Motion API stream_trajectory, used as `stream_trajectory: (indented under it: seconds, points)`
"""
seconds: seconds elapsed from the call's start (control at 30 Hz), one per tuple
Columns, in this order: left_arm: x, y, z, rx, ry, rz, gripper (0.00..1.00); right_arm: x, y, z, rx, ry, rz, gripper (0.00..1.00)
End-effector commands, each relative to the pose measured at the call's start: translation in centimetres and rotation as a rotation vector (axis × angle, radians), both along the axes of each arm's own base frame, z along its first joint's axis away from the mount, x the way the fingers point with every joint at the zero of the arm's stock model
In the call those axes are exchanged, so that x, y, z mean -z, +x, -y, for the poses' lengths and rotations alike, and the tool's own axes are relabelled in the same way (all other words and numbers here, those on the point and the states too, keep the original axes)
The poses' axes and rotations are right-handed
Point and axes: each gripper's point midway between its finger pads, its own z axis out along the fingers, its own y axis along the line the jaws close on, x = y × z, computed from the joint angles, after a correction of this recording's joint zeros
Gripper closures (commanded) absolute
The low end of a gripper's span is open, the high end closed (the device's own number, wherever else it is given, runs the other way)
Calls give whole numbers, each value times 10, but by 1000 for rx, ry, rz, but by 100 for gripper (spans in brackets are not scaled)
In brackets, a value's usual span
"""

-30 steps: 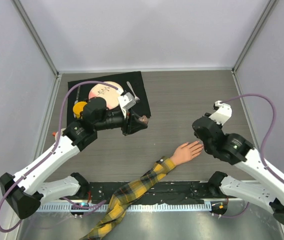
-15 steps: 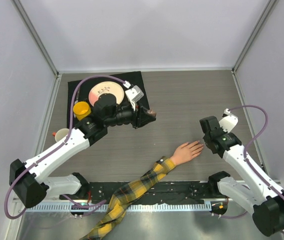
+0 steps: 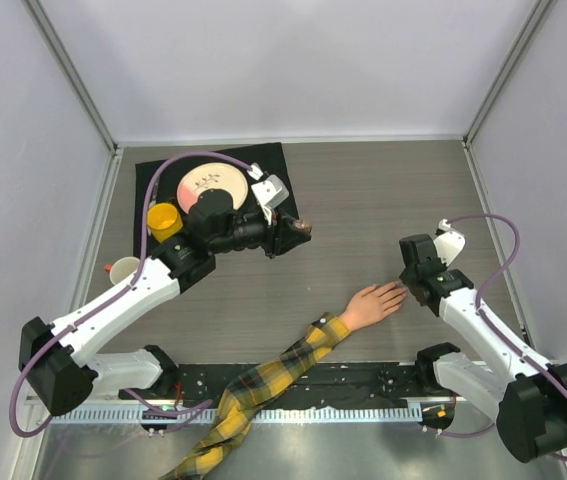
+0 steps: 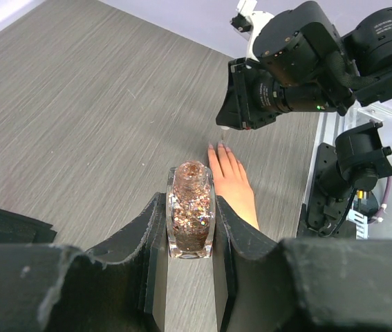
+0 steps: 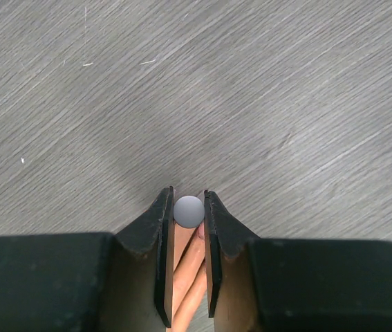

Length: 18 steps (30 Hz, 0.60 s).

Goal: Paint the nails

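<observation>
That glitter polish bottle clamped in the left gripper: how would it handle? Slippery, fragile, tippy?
The glitter bottle looks like rigid clear glass, so it is probably stiff, breakable if dropped, and smooth enough to slip. The left gripper clamps its flat sides, which should resist twisting. It is narrow and tall with a thick base, so once set down it would likely stand but tip if nudged.
</observation>
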Motion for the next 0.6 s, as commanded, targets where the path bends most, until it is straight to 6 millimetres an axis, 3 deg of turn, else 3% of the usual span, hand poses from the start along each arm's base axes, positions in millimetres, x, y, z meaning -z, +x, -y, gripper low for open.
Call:
stream_trajectory:
  seconds: [0.0, 0.57]
  points:
    - [-24, 1, 1, -2, -56, 94, 100, -2, 12, 0, 3, 1, 33, 99]
    - [-25, 0, 2, 8, -62, 93, 100, 9, 10, 0, 13, -2, -11, 99]
